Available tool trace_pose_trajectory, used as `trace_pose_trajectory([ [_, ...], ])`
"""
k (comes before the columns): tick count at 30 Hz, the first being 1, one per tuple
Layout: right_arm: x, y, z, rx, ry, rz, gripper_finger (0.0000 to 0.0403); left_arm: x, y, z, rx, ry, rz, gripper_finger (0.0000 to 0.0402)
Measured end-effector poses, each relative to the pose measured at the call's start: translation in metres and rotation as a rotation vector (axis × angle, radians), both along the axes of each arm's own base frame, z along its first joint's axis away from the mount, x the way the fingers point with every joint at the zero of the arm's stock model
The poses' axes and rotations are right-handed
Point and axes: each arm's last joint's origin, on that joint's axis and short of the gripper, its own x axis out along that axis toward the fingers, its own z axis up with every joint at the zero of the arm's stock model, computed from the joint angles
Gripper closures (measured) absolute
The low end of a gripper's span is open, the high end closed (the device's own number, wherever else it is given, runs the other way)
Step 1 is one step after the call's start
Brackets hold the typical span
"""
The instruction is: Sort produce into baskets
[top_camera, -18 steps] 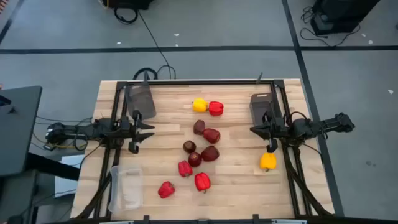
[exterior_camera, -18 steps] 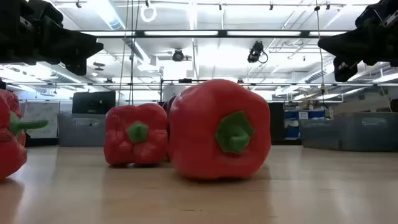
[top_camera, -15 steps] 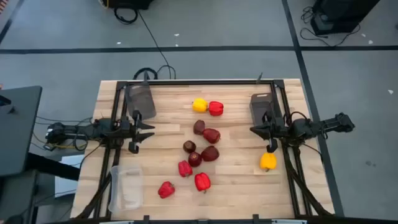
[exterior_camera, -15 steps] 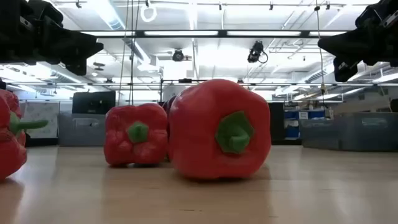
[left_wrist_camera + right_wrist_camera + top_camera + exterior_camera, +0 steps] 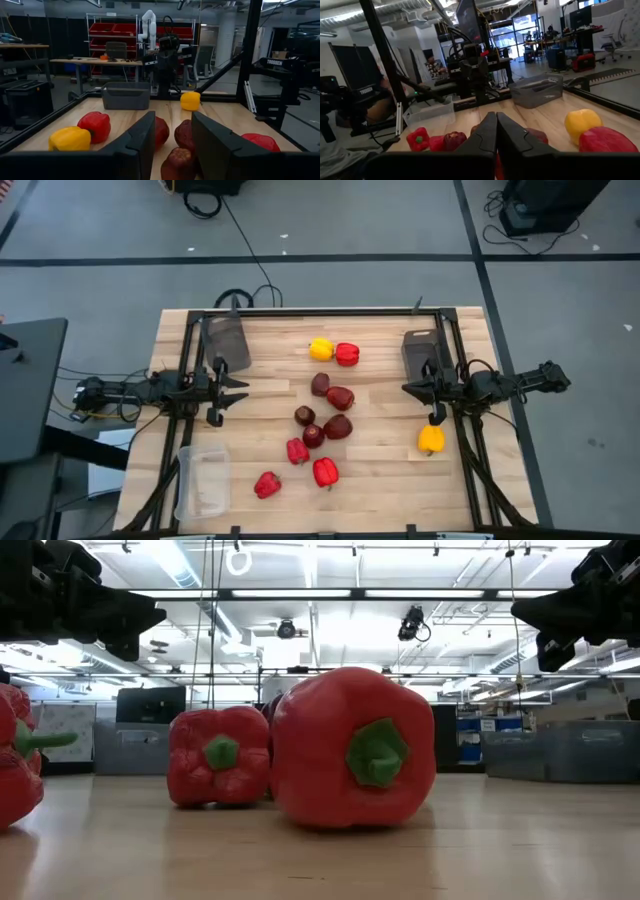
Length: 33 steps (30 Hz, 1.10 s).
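Both grippers empty: left gripper (image 5: 236, 394) fingers spread, right gripper (image 5: 428, 399) fingers pressed together; produce (image 5: 322, 420) between them, untouched.

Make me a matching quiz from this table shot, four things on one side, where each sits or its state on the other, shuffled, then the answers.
Things:
1. clear plastic tray
2. yellow bell pepper near the right gripper
3. left gripper
4. right gripper

Places or states:
A. fingers shut, holding nothing
B. near corner on the left arm's side
C. fingers apart, holding nothing
D. alone on the wood, apart from the other produce

Pairs: 1-B, 2-D, 3-C, 4-A
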Motion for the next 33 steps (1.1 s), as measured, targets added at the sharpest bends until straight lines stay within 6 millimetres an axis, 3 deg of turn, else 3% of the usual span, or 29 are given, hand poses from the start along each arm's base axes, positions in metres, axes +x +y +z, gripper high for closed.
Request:
trace_pose_trajectory([
  [25, 0.0, -0.0006, 0.0, -0.031, 0.004, -0.021, 0.0386, 0.0, 0.0, 0.0, -0.001, 0.0, -0.001, 0.0271],
  [33, -0.0006, -0.0034, 0.0025, -0.061, -0.014, -0.116, 0.0386, 0.0, 0.0, 0.0001, -0.156, -0.005, -0.019, 0.0271],
])
